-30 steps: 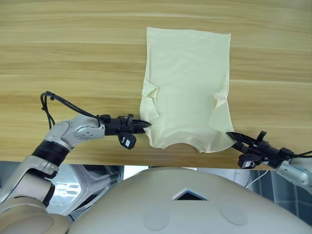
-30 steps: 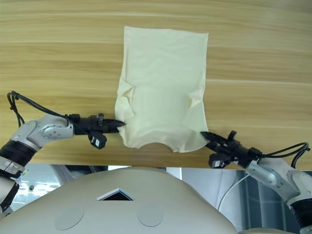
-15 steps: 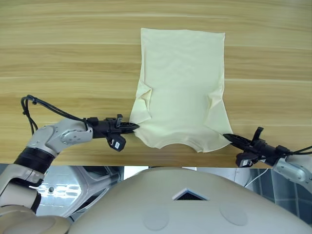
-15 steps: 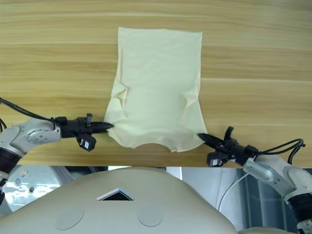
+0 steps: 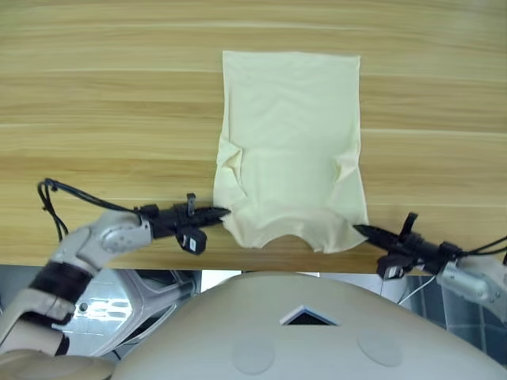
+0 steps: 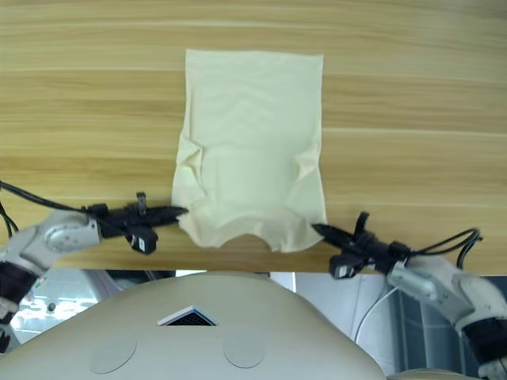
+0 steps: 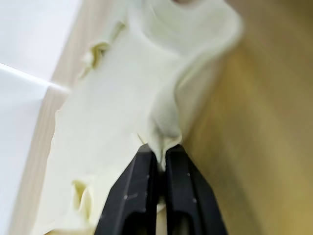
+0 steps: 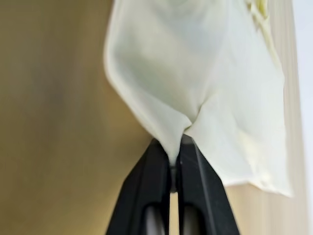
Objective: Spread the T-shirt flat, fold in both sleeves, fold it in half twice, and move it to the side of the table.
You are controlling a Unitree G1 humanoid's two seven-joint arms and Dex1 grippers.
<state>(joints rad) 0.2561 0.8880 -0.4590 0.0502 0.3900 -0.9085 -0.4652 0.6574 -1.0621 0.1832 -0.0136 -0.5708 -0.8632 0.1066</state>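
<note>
In the left eye view the pale yellow T-shirt [image 5: 289, 150] lies on the wooden counter [image 5: 103, 103], with its hem at 12 o'clock and its collar at 6 o'clock, just beside the near edge. The left tool [image 5: 222, 212] grips its 8 o'clock corner and the right tool [image 5: 360, 230] its 5 o'clock corner. In each wrist view the tool is clamped on a pinch of cloth. The cloth looks light, soft and limp, so the corners seem the best hold. Wide wood extends toward 9, 12 and 3 o'clock.
</note>
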